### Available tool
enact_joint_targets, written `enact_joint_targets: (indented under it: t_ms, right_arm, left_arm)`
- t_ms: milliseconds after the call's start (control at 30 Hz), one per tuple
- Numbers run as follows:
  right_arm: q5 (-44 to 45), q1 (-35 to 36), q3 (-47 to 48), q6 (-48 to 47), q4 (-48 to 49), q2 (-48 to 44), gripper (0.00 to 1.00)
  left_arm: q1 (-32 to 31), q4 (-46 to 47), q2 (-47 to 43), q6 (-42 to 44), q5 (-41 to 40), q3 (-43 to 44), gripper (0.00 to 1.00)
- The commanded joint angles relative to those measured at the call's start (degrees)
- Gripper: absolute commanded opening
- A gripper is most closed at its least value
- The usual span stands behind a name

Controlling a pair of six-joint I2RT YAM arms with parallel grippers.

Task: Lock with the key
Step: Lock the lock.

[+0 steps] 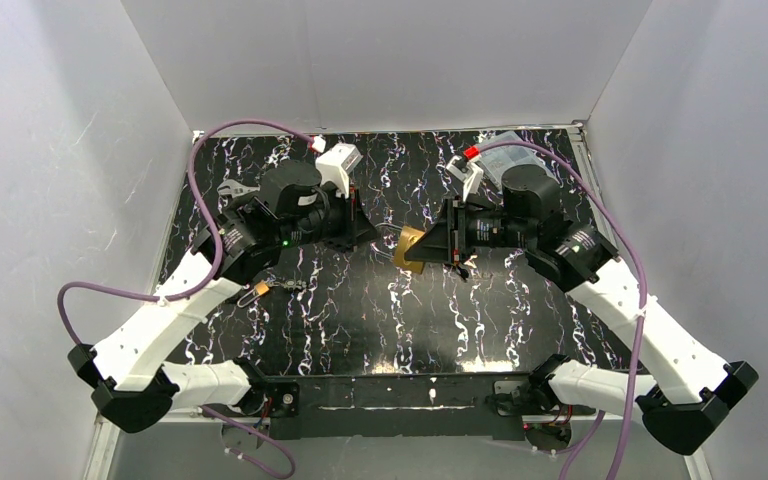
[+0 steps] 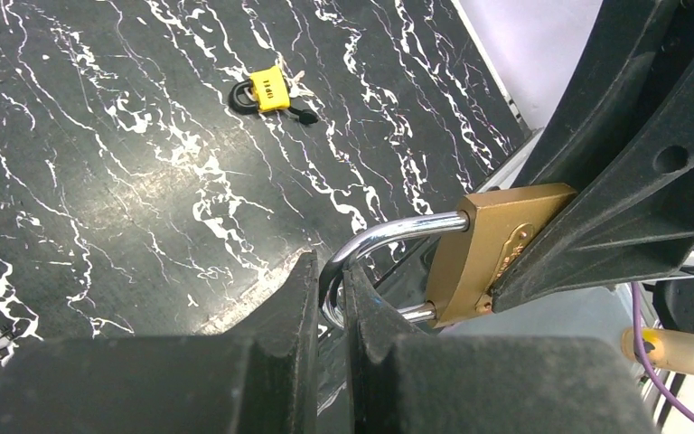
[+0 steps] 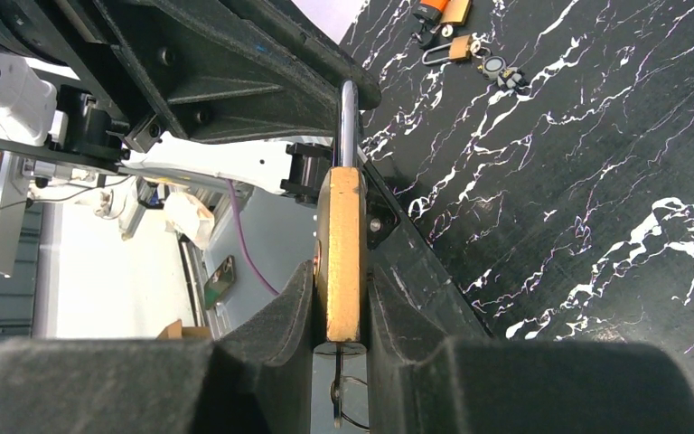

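From above, the two arms meet nose to nose over the middle of the dark marbled surface (image 1: 380, 330). The brass lock (image 1: 409, 248) is held up between the left gripper (image 1: 368, 232) and the right gripper (image 1: 434, 243), and a small padlock (image 1: 261, 288) lies on the surface near the left arm. In the left wrist view, the left gripper (image 2: 330, 271) is closed on the silver shackle (image 2: 407, 228), while the lock (image 2: 497, 244) sits pinched in the other arm's black fingers. A yellow padlock (image 2: 269, 90) lies well apart on the surface. In the right wrist view, the right gripper (image 3: 342, 285) is clamped on the lock (image 3: 342, 235), its shackle (image 3: 348, 117) pointing away. The thin key (image 3: 337, 375) sticks out of the lock's near end, between the fingers.
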Motion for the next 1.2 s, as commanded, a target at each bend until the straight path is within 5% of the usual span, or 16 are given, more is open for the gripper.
enact_joint_targets:
  t_ms: [0, 1167]
  right_arm:
    - [2.1, 3.6, 2.1, -1.8, 17.8, 6.6, 0.01]
    - [0.5, 3.6, -0.1, 2.0, 30.3, 13.2, 0.01]
  left_arm:
    - [-9.1, 20.9, 2.0, -10.6, 26.4, 5.2, 0.00]
    - [-11.9, 42.5, 1.6, -20.6, 36.6, 2.9, 0.00]
